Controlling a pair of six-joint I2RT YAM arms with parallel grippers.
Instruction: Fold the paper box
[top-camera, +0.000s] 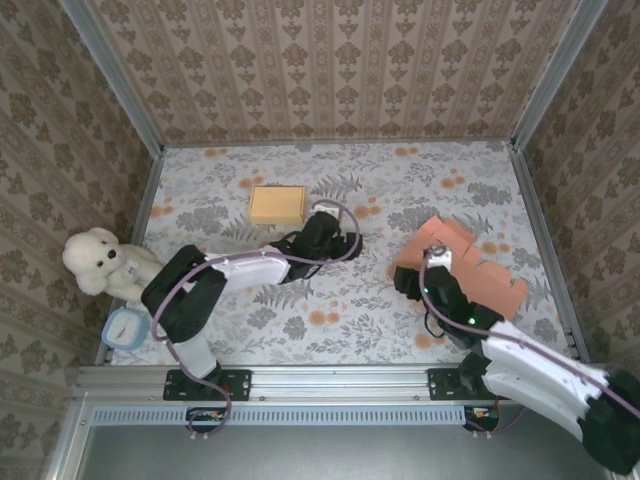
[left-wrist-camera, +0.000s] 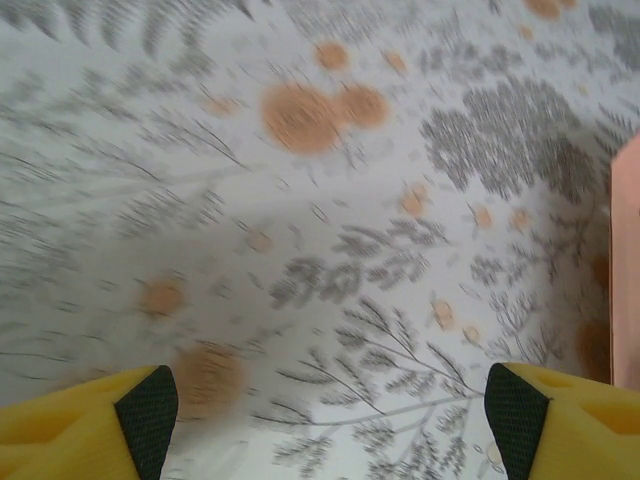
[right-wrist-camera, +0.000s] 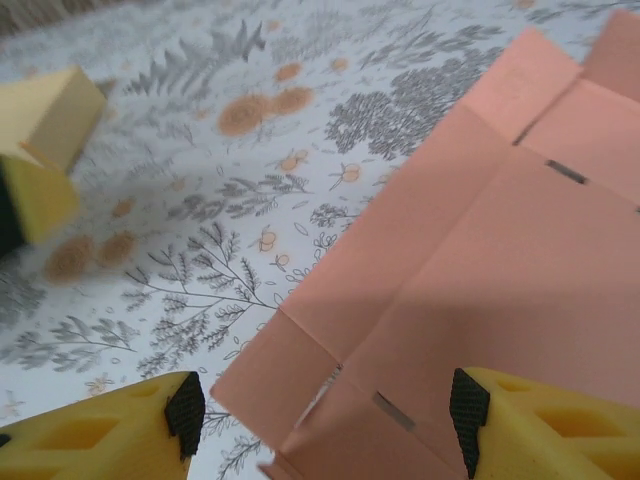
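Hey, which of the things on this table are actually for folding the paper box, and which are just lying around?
For the job:
- flat pink paper box, not yet folded
- right gripper, open over it
- left gripper, open

Just lying about:
- yellow box
- white teddy bear
- small blue-rimmed round thing

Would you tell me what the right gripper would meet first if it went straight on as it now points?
Most likely the flat pink paper box: it lies directly ahead of the right gripper, framed between its open jaws.
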